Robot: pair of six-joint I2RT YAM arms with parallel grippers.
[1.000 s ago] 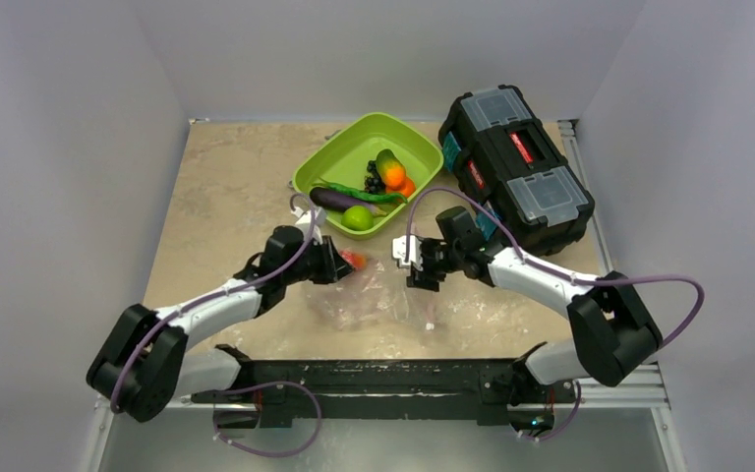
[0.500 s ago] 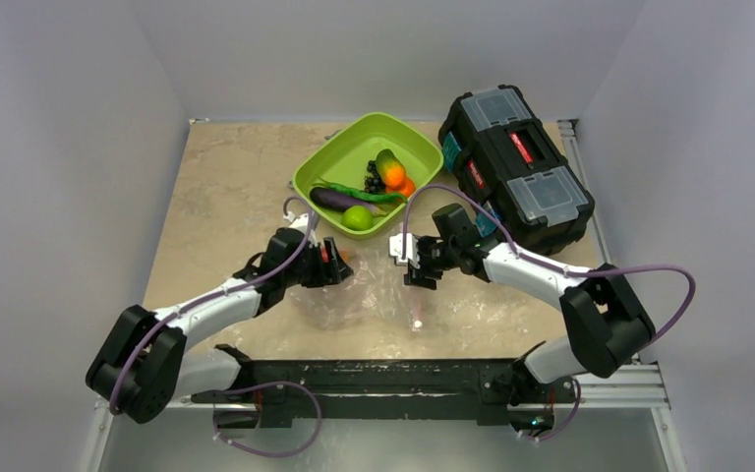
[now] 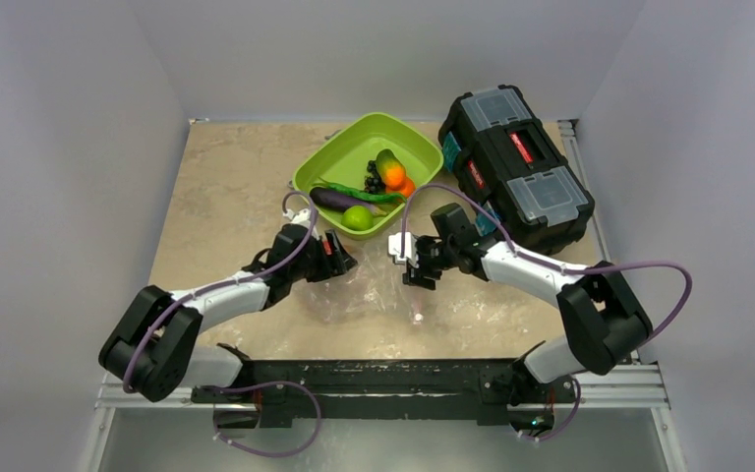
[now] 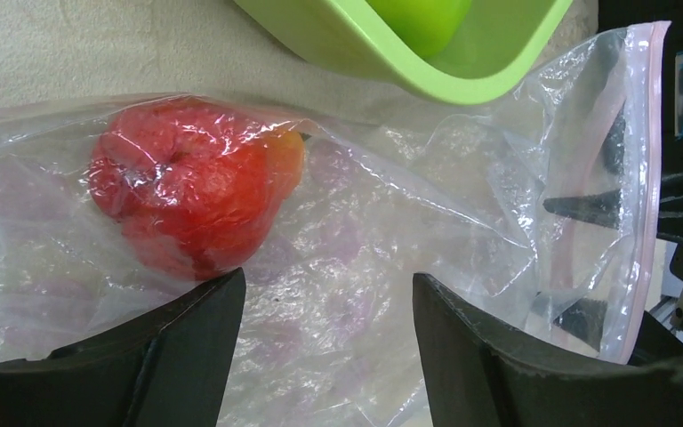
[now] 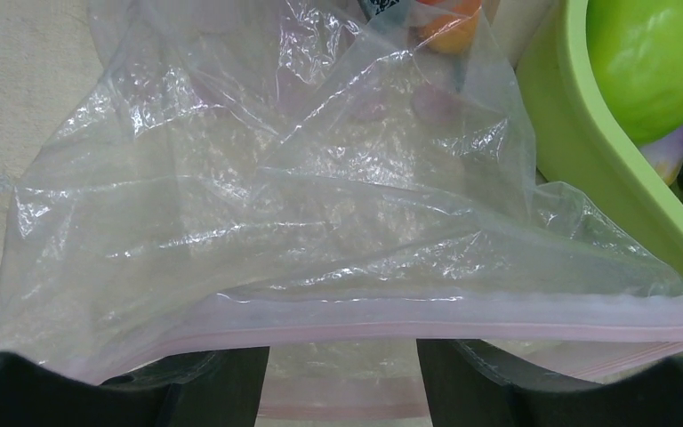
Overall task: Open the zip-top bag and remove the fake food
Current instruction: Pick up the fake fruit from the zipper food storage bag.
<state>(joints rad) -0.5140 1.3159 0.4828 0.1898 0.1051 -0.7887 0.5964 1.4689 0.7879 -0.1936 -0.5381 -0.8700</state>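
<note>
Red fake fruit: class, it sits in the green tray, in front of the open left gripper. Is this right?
Not quite. The red fake fruit sits inside the clear zip-top bag, beside the green tray, in front of the open left gripper. The left wrist view shows it.

We see a beige stone-patterned table carrying a green tray at the back, a black toolbox beside it, and a clear bag nearer us.

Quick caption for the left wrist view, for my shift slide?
Open left gripper over the clear bag, a red fake fruit inside it, green tray rim beyond.
</note>
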